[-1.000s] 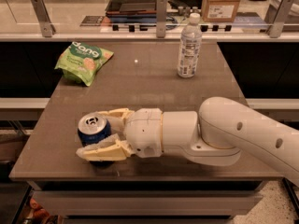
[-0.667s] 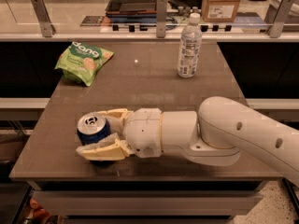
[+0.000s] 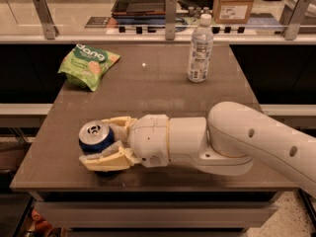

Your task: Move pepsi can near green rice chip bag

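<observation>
Camera view is showing the gripper (image 3: pixel 97 143) clasping the upright pepsi can (image 3: pixel 94 132) from its sides, ready for carrying toward the green rice chip bag (image 3: pixel 89 65), well apart.

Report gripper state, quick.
Gripper: closed on the pepsi can, at the front left of the table.

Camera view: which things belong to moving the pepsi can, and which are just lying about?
Job: dark-blue metal pepsi can, front left, gripped by the cream claw; crinkled light-green chip bag, back left.
Lying about: clear plastic water bottle, back right; brown cardboard box behind the table.
</observation>
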`<state>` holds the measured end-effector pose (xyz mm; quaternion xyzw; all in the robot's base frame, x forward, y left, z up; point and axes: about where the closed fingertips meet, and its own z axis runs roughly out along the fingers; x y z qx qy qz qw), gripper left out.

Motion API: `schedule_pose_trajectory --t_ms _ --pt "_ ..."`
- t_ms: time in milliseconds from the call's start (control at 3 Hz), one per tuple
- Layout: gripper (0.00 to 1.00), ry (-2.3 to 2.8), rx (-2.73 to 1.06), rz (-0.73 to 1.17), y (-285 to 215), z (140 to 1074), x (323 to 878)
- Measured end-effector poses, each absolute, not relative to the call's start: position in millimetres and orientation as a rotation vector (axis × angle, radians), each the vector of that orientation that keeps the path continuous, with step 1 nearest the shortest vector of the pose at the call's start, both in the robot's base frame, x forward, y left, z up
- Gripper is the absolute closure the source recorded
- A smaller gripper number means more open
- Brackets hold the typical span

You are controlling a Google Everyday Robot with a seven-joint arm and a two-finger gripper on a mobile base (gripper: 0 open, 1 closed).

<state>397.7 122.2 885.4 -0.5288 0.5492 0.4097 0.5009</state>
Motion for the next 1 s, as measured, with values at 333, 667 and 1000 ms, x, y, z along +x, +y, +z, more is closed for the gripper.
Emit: schedule_pose_trajectory --t_ms 333,667,1000 --pt "1.00 1.331 -1.281 0.987 122 888 400" --pt "1.00 1.367 -1.205 0.941 103 908 425" --pt "1.00 1.405 -1.096 0.896 80 933 465"
